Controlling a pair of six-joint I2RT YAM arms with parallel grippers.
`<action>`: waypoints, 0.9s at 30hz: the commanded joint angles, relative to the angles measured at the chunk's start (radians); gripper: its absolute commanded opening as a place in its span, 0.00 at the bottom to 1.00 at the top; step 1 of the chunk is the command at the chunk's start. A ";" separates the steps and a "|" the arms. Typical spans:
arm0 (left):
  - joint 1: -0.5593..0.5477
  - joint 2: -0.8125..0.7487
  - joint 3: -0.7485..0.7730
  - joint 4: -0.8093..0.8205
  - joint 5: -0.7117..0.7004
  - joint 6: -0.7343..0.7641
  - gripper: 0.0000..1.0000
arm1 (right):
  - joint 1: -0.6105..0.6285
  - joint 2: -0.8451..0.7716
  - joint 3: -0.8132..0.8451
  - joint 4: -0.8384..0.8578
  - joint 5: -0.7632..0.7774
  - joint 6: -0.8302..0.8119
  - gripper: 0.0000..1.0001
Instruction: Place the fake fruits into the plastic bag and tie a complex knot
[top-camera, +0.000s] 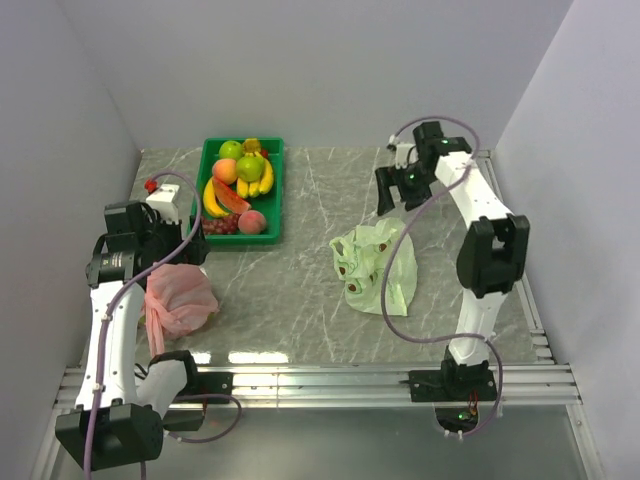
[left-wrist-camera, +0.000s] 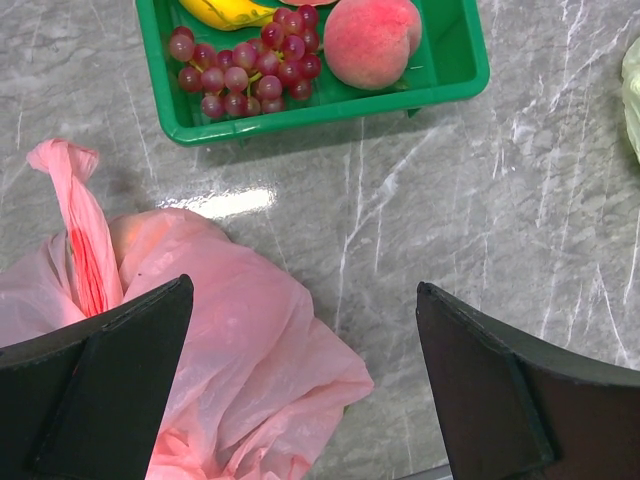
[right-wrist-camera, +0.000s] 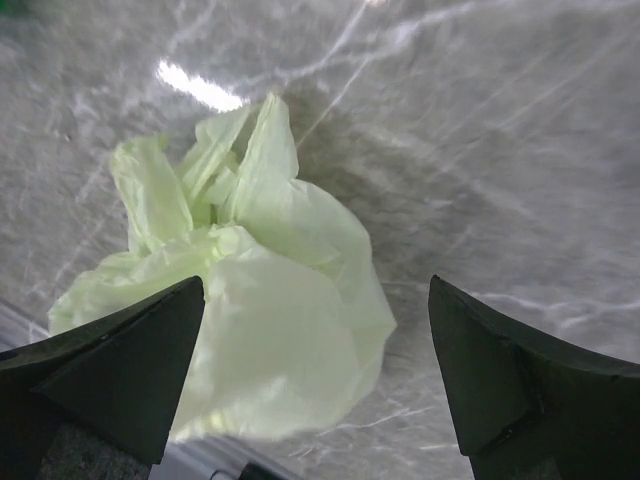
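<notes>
Right wrist view shows the pale green plastic bag (right-wrist-camera: 270, 340) crumpled on the table (right-wrist-camera: 500, 150), lying between the right jaws, which are wide open and empty. I judge it light, soft and slippery; its handle loops (right-wrist-camera: 160, 190) seem the best hold. The glossy fake fruits (top-camera: 240, 185) wait in a green tray (left-wrist-camera: 320, 112) ahead of the left jaws, also open and empty.

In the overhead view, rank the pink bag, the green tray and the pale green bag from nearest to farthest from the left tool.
1. The pink bag, right beneath the left tool, at the table's near left.
2. The green tray, just beyond the tool, toward the back.
3. The pale green bag, far across on the right side.
</notes>
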 joint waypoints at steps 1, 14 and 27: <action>0.000 -0.018 -0.002 0.009 -0.011 -0.018 0.99 | 0.021 0.077 0.036 -0.122 -0.018 -0.003 1.00; 0.000 0.017 0.014 0.026 0.001 -0.031 0.99 | 0.050 0.230 -0.028 -0.331 -0.381 -0.132 0.23; 0.000 0.035 0.124 0.064 0.108 -0.004 0.99 | 0.021 -0.274 -0.023 0.132 -0.417 0.055 0.00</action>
